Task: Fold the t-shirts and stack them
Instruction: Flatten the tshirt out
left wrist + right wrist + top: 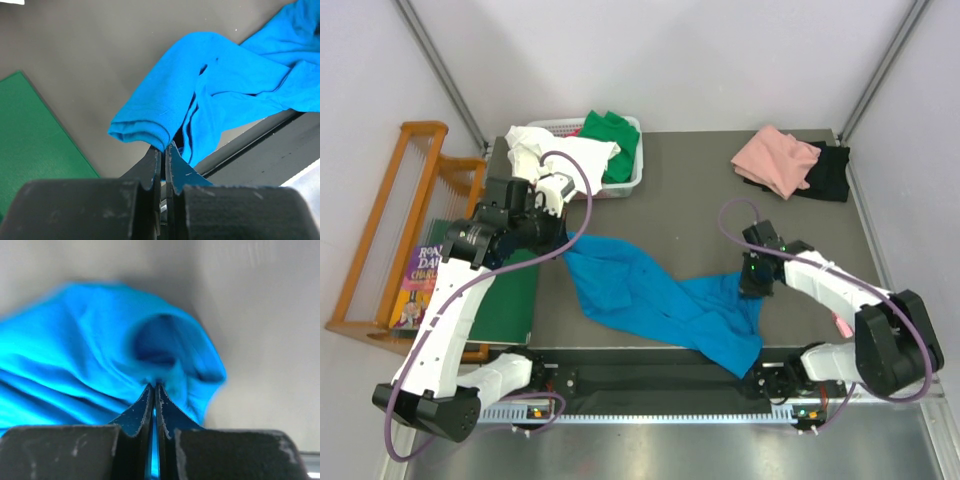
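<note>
Blue t-shirt (660,300) lies crumpled across the worktop (700,190) between my arms. Left gripper (163,148) pinches one bunched edge, right gripper (154,387) is clamped on the other. Both bites look thin; pulling apart hard could slip a corner free.

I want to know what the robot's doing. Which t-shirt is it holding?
The bright blue t-shirt: the left end effector and the right end effector pinch it. The pink, black, white and green ones lie unheld farther back.
</note>
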Available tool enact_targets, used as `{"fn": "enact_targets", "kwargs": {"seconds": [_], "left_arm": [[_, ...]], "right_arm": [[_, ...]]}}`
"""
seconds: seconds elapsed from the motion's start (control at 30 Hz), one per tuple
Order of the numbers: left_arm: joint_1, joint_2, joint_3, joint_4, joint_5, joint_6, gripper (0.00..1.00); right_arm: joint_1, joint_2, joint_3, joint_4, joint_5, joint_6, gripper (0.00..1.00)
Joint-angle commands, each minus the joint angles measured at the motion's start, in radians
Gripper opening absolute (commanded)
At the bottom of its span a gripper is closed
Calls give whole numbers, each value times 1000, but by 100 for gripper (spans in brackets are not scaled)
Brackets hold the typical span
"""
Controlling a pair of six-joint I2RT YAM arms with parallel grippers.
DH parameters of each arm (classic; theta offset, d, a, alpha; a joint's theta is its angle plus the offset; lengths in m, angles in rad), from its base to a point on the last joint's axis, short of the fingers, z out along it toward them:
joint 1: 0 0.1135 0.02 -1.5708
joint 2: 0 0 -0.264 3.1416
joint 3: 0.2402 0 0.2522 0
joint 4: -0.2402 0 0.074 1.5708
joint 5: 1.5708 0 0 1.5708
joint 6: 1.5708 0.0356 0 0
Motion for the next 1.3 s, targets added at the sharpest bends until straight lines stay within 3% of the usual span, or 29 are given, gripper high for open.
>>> {"fn": "enact_targets", "kwargs": {"seconds": [0.0, 0.2, 0.3, 0.57, 0.63, 0.67, 0.7, 0.73, 0.77, 0.83, 0.87, 0.9, 0.93, 0.97, 1.03, 1.27], "left_arm": [[5, -27, -16, 46, 8, -18, 0], [6, -30, -34, 69, -2, -18, 0], [6, -30, -31, 75, -15, -18, 0], [6, -42, -54, 89, -28, -12, 0], [6, -46, -66, 96, -29, -13, 0], [6, -47, -69, 100, -28, -13, 0], [6, -47, -74, 100, -26, -10, 0], [6, -46, -76, 98, -25, -10, 3], [6, -44, -77, 95, -23, -7, 10], [6, -39, -82, 87, -20, -1, 26], [6, -39, -85, 87, -22, 2, 44], [6, -42, -89, 89, -26, 1, 53], [6, -46, -103, 96, -32, 1, 61], [6, -47, -109, 100, -35, 7, 77], [6, -50, -126, 109, -51, 7, 89], [6, -26, -207, 159, -2, -5, 93]], "right_arm": [[-27, 46, 303, 31, 65, -72, 0], [-148, 199, 626, -28, 44, -121, 0], [-186, 274, 701, -31, 30, -115, 0], [-220, 399, 725, -11, -4, -126, 0], [-220, 403, 708, -9, -4, -138, 9], [-219, 399, 699, -6, -4, -144, 25], [-220, 393, 682, -2, -4, -146, 33], [-220, 371, 673, 0, -4, -149, 40], [-219, 359, 662, -2, -4, -150, 64], [-220, 316, 633, -6, 2, -152, 76], [-220, 298, 623, -9, 7, -153, 88], [-219, 279, 601, -11, 11, -152, 92], [-220, 243, 588, -12, 13, -153, 93], [-219, 226, 573, -14, 10, -150, 94], [-220, 183, 516, -2, -4, -144, 93], [-219, 176, 390, 40, -55, -147, 87]]}}
